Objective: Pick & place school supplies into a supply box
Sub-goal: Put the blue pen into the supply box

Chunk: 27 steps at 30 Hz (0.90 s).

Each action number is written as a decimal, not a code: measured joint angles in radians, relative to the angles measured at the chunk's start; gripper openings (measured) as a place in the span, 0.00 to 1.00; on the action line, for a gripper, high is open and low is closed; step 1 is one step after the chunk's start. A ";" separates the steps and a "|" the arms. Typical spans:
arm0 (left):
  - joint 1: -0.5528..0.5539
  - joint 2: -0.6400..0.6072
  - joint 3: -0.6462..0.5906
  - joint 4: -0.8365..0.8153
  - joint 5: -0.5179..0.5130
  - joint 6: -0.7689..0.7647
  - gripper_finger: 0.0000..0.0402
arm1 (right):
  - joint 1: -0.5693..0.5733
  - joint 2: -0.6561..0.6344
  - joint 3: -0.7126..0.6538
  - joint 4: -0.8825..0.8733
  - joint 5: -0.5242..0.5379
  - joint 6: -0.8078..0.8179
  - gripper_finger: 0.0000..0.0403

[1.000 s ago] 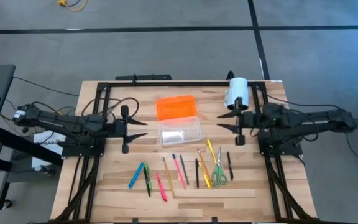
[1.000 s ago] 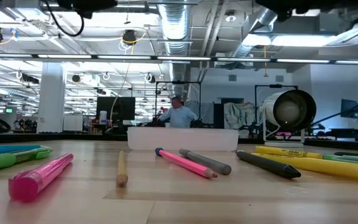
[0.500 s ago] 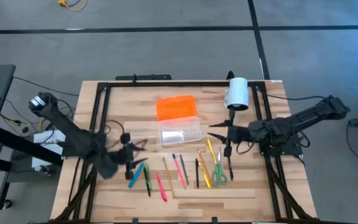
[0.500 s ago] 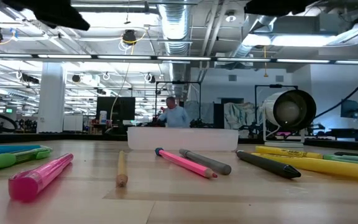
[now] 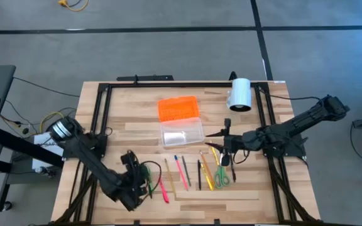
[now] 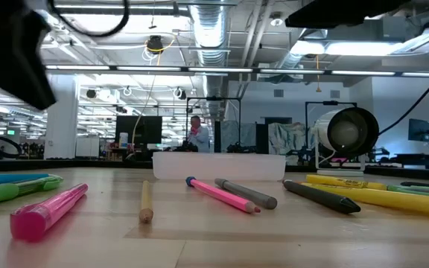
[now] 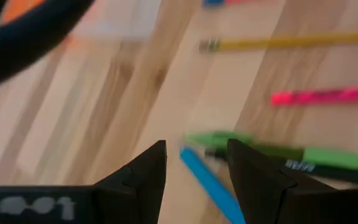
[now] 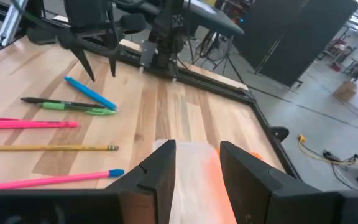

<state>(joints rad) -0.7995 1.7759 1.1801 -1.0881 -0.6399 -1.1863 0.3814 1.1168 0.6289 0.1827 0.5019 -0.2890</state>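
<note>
The school supplies lie in a loose row on the wooden table: a blue pen, a green pen, pink pens, pencils, a yellow pen and green-handled scissors. The supply box stands clear and uncovered behind them, with its orange lid lying just beyond it. My left gripper hangs open, tipped down over the blue pen without touching it. My right gripper is open above the yellow pen, pointing at the box.
A white cylinder lies at the far right, beside the black frame rail that runs around the table. Bare wood lies left of the box and along the near edge. A person stands far off in the room behind.
My left gripper has swung from beside the box toward the near edge, sinking and tipping down over the blue and green pens. My right gripper has come from beside the white cylinder toward the near side and the table's middle, a little lower. Both stay open.
</note>
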 joint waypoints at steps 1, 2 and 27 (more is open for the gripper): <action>-0.005 0.030 0.020 -0.033 0.018 -0.038 0.40 | 0.004 0.012 0.000 0.014 0.000 -0.001 0.30; -0.008 0.053 0.034 -0.062 0.037 -0.068 0.40 | 0.008 0.024 0.000 0.029 0.000 -0.004 0.30; -0.118 0.105 -0.027 0.004 0.032 -0.278 0.40 | 0.197 0.165 -0.001 0.164 0.006 -0.004 0.30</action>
<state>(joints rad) -0.9173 1.8809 1.1536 -1.0843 -0.6076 -1.4638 0.5787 1.2819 0.6277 0.3465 0.5075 -0.2933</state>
